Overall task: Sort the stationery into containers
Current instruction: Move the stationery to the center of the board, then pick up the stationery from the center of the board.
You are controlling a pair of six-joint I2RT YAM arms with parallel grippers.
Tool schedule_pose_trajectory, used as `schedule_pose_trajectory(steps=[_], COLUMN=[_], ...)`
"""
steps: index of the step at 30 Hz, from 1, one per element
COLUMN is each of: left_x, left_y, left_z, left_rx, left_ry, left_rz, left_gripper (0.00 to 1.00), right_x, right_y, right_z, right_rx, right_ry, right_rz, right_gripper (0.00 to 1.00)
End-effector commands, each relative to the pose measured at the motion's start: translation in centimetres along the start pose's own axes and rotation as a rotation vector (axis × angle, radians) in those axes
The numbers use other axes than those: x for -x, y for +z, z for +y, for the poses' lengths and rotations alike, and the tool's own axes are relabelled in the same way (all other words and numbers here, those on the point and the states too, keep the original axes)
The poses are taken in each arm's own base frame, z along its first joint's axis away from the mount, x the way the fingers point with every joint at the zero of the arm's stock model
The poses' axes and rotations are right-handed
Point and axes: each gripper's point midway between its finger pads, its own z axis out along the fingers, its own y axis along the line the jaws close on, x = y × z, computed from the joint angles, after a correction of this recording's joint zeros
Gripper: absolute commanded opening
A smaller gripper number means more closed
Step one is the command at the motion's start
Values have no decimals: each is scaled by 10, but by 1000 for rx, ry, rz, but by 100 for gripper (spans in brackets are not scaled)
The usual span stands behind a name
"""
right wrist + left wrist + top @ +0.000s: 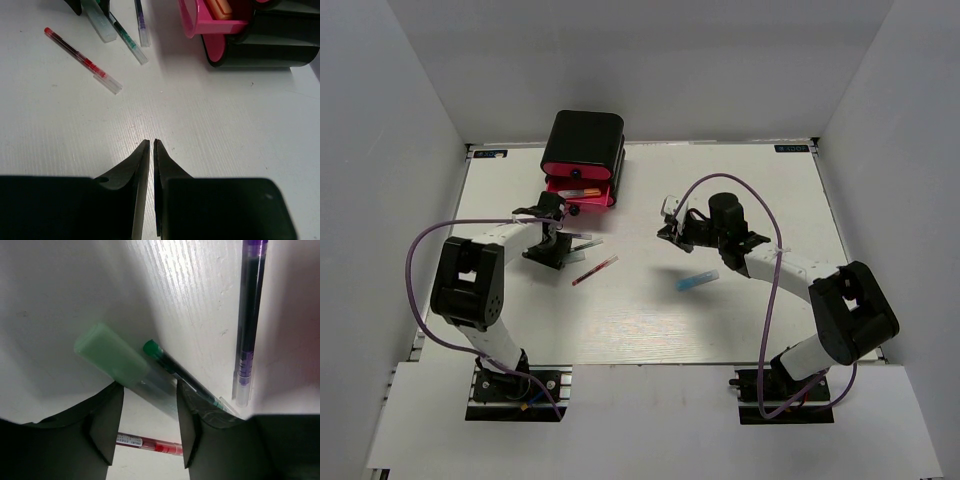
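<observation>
Nearest the bases, the blue marker [697, 280] lay alone on the table [225, 125], just behind the right gripper [151, 141] on its arm's side. That gripper was clenched, its two fingers drawn to a hairline slit with nothing between them, hovering over bare white tabletop. Off to its left, the red pen [82, 60] lay by itself at a slant. Farther out on that same side, three pieces lay close together: the mint marker [112, 357], the green pen [175, 371] right against it, and the dark pen [247, 325] a little apart. And there was the left gripper [149, 390], down over that cluster with a finger on each side of the marker's clear barrel, the mint cap poking out past the fingertips. Squeezing or only straddling? The views did not settle it. The green pen ran under that gripper's right-hand finger, and the red pen showed through the gap between the fingers. Farthest out, ahead of the right gripper, stood the black box [270, 45], one pink drawer [200, 22] pulled out with an orange piece [222, 7] lying inside.
</observation>
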Motion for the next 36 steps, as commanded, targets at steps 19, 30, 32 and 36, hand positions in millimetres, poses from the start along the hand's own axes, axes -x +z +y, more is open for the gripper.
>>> schedule_pose_trajectory(steps=[19,30,32,36], left_x=[-29,-8,-3,4], left_y=[6,-46,-65,-104], left_z=[47,-18,-31,-62], left_rx=[148,-110,-150,-266], left_ry=[168,168,161,126], left_rz=[161,88,80,85], left_gripper=[42,9,8,6], right_x=[20,21,21,18], right_y=[-6,-9,-7,-8], right_z=[-2,-2,0,-1], right_rx=[-1,-6,0,-4], right_ry=[-19,-24,-26,-21], right_rz=[-63,-66,-67,-63], right_gripper=[14,14,14,14])
